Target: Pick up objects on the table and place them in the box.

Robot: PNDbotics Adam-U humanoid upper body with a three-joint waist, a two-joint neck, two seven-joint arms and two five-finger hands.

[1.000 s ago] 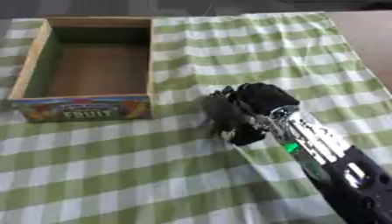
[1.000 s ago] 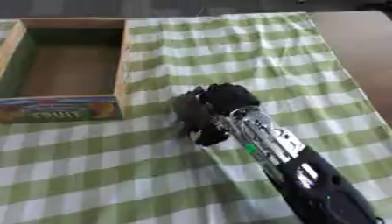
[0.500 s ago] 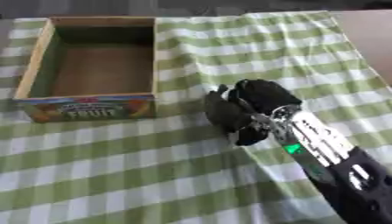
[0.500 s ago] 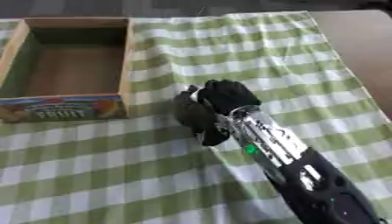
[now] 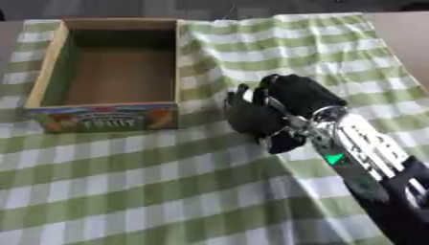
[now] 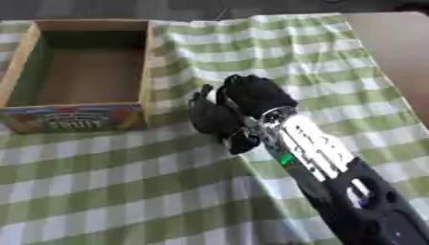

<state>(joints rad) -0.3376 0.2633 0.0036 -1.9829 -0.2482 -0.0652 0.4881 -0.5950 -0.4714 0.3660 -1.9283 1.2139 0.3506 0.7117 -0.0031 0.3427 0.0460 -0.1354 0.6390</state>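
My right hand point(image 5: 295, 94) hangs over the green-and-white checked cloth, just right of the box's near right corner. Its fingers are curled round a dark rounded object point(image 5: 248, 116) that juts out on the hand's left side. The object's shape is partly hidden by the fingers. The open cardboard fruit box point(image 5: 52, 67) stands at the upper left, brown inside, with a colourful label on its front wall. Nothing shows inside it. My left hand is in no view.
The checked cloth point(image 5: 126, 191) covers most of the table. Bare brown tabletop point(image 6: 394, 43) shows at the upper right, beyond the cloth's edge. My right forearm point(image 6: 335, 177) runs down to the lower right corner.
The right hand, still holding the dark object, has edged slightly up and toward the box. The whole picture has also shifted a little, so the camera moved.
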